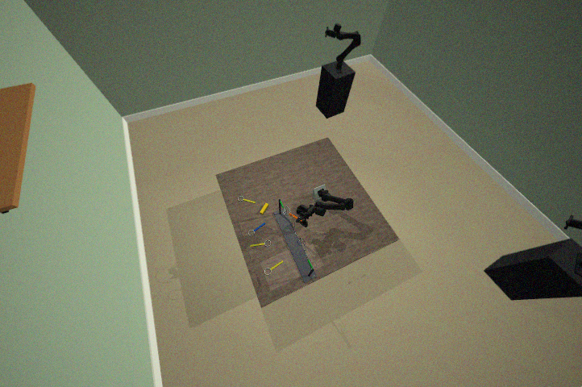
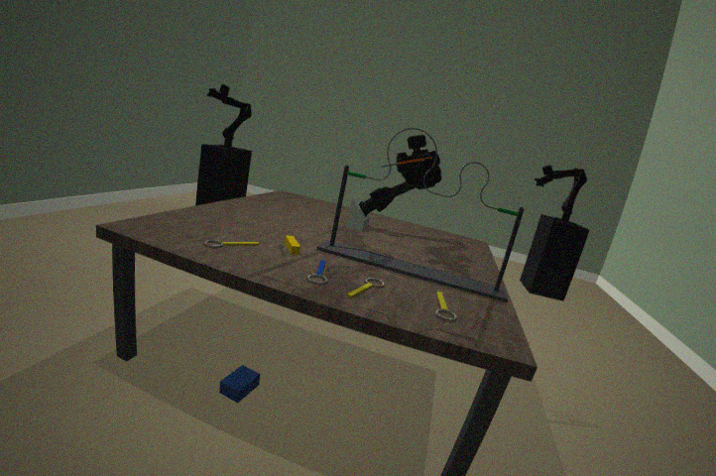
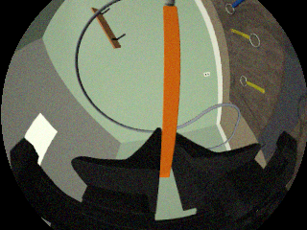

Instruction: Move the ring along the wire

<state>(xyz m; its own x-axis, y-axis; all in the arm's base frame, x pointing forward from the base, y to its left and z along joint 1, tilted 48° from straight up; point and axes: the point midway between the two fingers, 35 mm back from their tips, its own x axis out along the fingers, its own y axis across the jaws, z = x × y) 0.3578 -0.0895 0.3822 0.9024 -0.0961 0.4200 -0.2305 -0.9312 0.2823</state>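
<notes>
Grasps the orange handle (image 1: 293, 215) (image 2: 414, 161) (image 3: 171, 72) in the closed hand (image 1: 299, 219) (image 2: 417, 163) (image 3: 163, 130), above the bench (image 1: 347, 182) (image 2: 246, 218) (image 3: 259, 62). Holds the ring (image 1: 286, 210) (image 2: 389, 166) beyond the handle's far end, near the big loop of the grey wire (image 2: 388, 149) (image 3: 77, 62), between the two posts but nearer the post (image 1: 280, 206) (image 2: 339, 207) by the yellow block (image 1: 263, 208) (image 2: 292, 244). Cannot tell whether the wire passes through the ring or touches it. Shows well apart from the other green part (image 1: 309, 264) (image 2: 508, 211), beside the far post (image 1: 310, 272) (image 2: 509, 251). Includes, lying on the bench, a blue handle (image 1: 259, 226) (image 2: 321, 267) and three yellow handles, each with its own ring
</notes>
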